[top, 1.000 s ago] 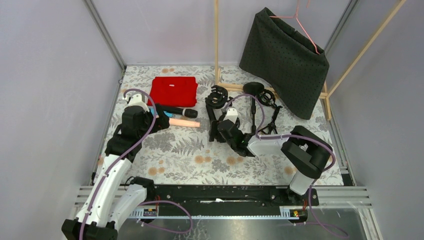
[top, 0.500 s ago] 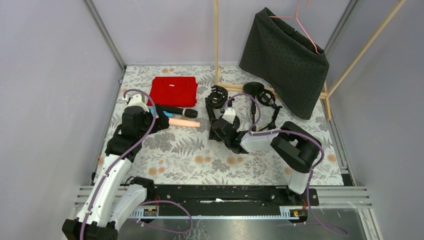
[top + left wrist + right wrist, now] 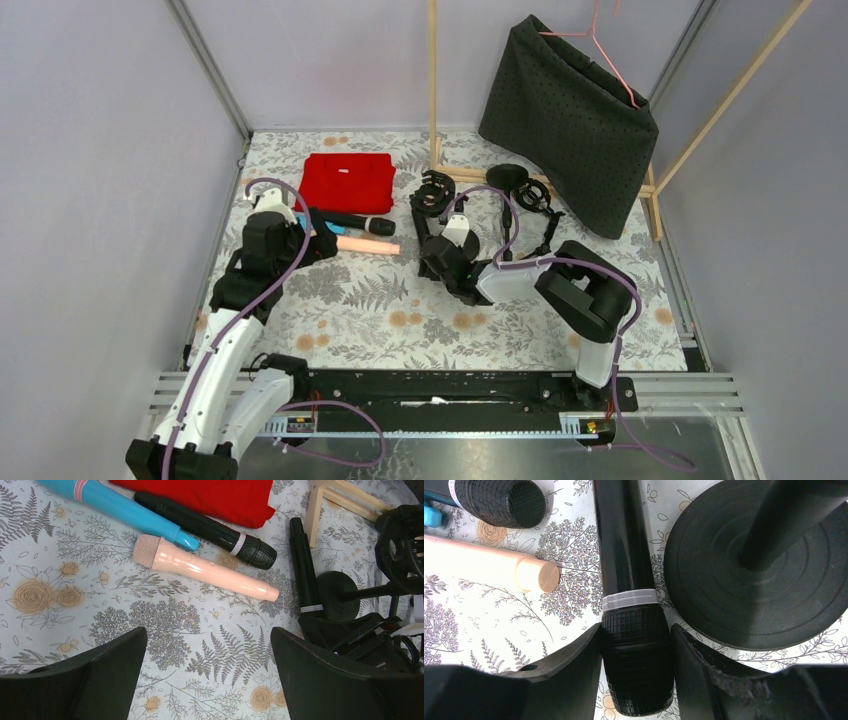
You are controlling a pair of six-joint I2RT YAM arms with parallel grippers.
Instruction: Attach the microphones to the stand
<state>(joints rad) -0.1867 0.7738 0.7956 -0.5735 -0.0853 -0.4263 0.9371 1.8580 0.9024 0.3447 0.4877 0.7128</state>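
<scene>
A peach-pink microphone point(image 3: 202, 570), a light blue microphone point(image 3: 117, 507) and a black microphone point(image 3: 210, 530) lie side by side on the floral table. My left gripper point(image 3: 207, 635) is open and empty just in front of the pink one point(image 3: 368, 246). A second black microphone point(image 3: 626, 550) lies beside the round base of a black stand point(image 3: 769, 570). My right gripper point(image 3: 636, 630) has a finger pressed on each side of its grille head. In the top view the right gripper point(image 3: 430, 262) sits left of the stands point(image 3: 520, 215).
A folded red cloth point(image 3: 348, 182) lies behind the microphones. A black shock mount point(image 3: 433, 193) and tripod stands stand mid-table. A wooden frame point(image 3: 434, 80) and a dark cloth on a pink hanger point(image 3: 570, 125) are at the back right.
My right arm has shifted left, bringing its gripper down over the black microphone by the stand base. The left arm and the three microphones near it have not moved.
</scene>
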